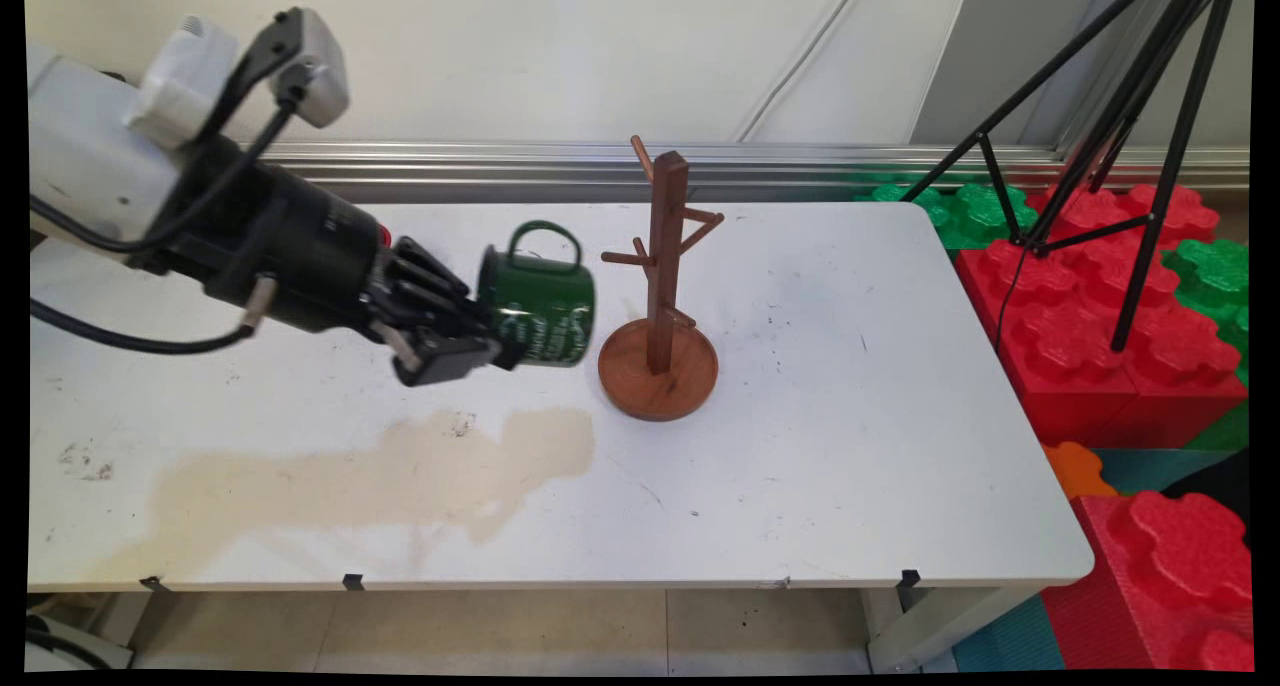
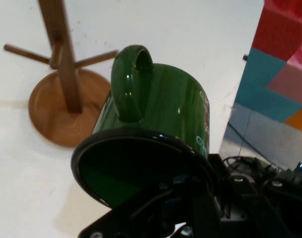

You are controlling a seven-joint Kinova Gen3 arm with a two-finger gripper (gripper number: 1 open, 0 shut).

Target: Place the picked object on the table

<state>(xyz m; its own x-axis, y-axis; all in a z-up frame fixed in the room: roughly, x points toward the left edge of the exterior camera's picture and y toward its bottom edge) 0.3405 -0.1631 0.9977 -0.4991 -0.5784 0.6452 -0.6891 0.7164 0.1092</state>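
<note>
The gripper (image 1: 470, 341) is clenched on the rim of a green mug (image 1: 540, 306), which it carries on its side above the table (image 1: 850, 366), clear of the surface. In the hand view one finger sits inside the mug's mouth (image 2: 116, 173) and the wall is pinched against the other.

The mug hangs just left of the wooden rack (image 1: 660, 286), near its base (image 1: 658, 371) but not touching it.

Handling judgement: a rim pinch gives little hold against twisting, so any travel should be slow, level and free of wrist rolls, with the pegs kept clear of the mug body.

Orientation: the mug's long axis lies roughly horizontal. Its mouth faces the gripper, its bottom faces the rack. The handle (image 1: 545, 238) points up, its loop open toward the camera.
</note>
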